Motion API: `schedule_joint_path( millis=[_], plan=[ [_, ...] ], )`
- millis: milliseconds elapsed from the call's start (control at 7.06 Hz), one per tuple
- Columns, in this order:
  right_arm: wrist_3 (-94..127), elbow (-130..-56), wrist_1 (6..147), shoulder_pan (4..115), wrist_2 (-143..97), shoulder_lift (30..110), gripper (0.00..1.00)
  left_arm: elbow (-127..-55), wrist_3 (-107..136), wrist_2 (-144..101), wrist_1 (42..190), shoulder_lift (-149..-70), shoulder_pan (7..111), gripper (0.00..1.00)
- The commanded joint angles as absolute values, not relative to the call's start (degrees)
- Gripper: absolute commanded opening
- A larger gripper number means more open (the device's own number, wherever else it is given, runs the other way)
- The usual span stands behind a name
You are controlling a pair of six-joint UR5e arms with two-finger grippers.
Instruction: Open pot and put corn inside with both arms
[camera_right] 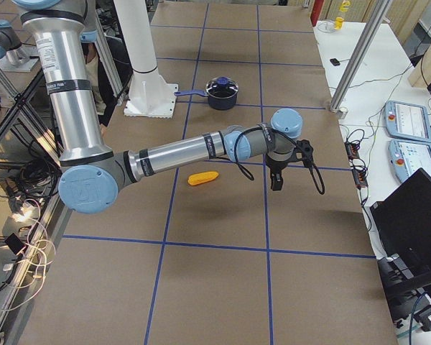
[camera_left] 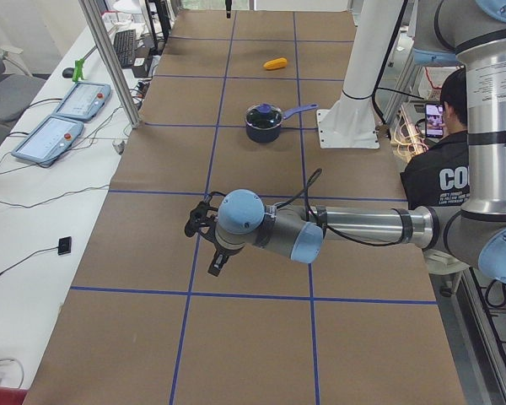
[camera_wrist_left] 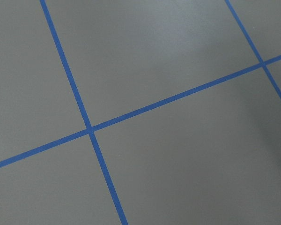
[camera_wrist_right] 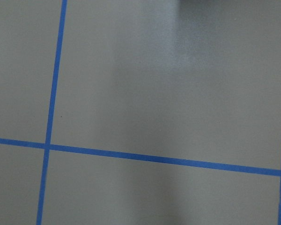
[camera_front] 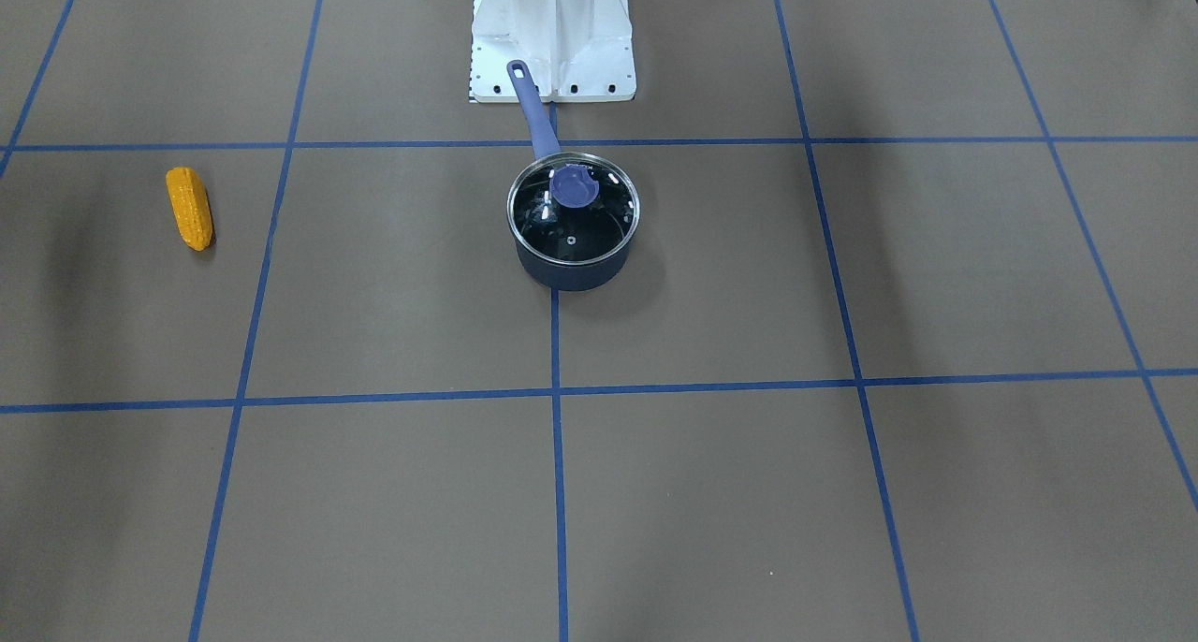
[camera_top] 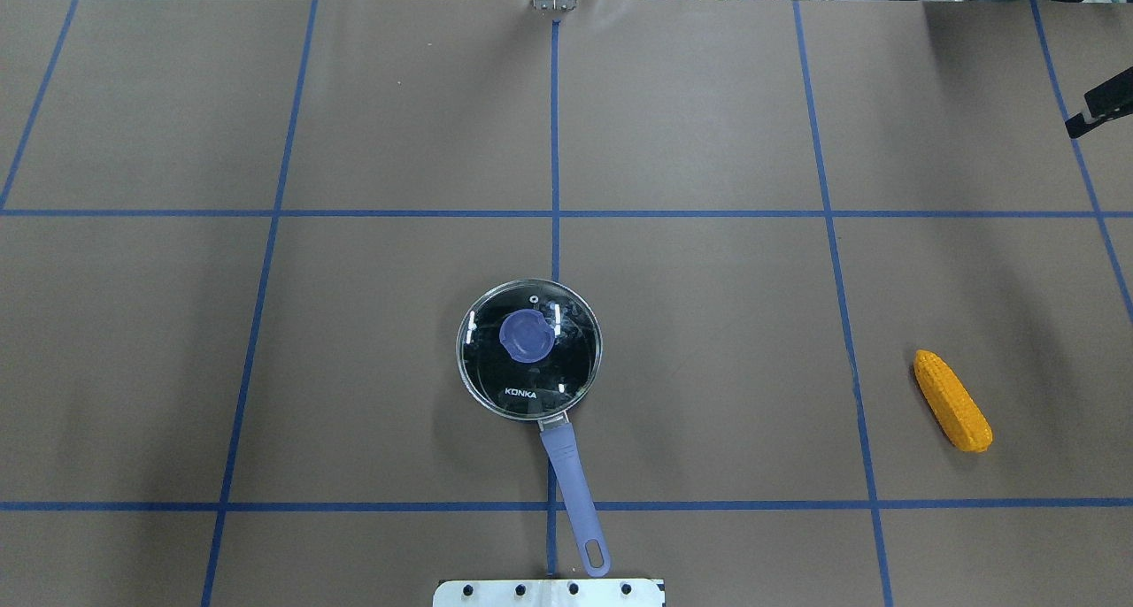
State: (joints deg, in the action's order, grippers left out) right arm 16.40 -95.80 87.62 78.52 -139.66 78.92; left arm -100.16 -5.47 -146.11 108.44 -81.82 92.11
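Note:
The dark blue pot (camera_front: pixel 571 269) stands at the table's middle with its handle (camera_top: pixel 574 492) pointing at the robot base. The clear glass lid (camera_top: pixel 496 372) with a blue knob lies shut on it. The corn (camera_top: pixel 951 401) lies flat on the table far to my right, but on the left in the front-facing view (camera_front: pixel 189 208). My left gripper (camera_left: pixel 212 266) hangs above the table far from the pot, seen only in the exterior left view; it is open. My right gripper (camera_right: pixel 275 185) hangs beyond the corn (camera_right: pixel 202 178); a black piece of it (camera_top: pixel 1098 111) shows overhead, and it is open.
The white base pedestal (camera_front: pixel 552 34) stands just behind the pot handle. Blue tape lines grid the brown table. An operator (camera_left: pixel 443 169) sits beside the robot. Teach pendants (camera_left: pixel 67 110) lie on the side bench. Both wrist views show only table and tape.

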Motion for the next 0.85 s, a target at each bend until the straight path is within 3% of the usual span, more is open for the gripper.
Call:
schedule_joint_path(
  millis=[0, 283, 709],
  plan=[
    [24.0, -98.4, 87.5, 69.0, -138.9, 77.9, 1.0, -101.9, 2.4, -145.8, 108.5, -84.0, 90.1, 0.99],
    [30.2, -104.1, 87.2, 63.3, -137.4, 79.7, 1.0, -103.6, 12.4, -145.5, 108.5, -87.4, 86.1, 0.99],
    [30.4, -105.3, 78.2, 56.8, -134.0, 87.1, 1.0, -106.8, 26.3, -145.2, 108.5, -92.0, 80.3, 0.99]
  ],
)
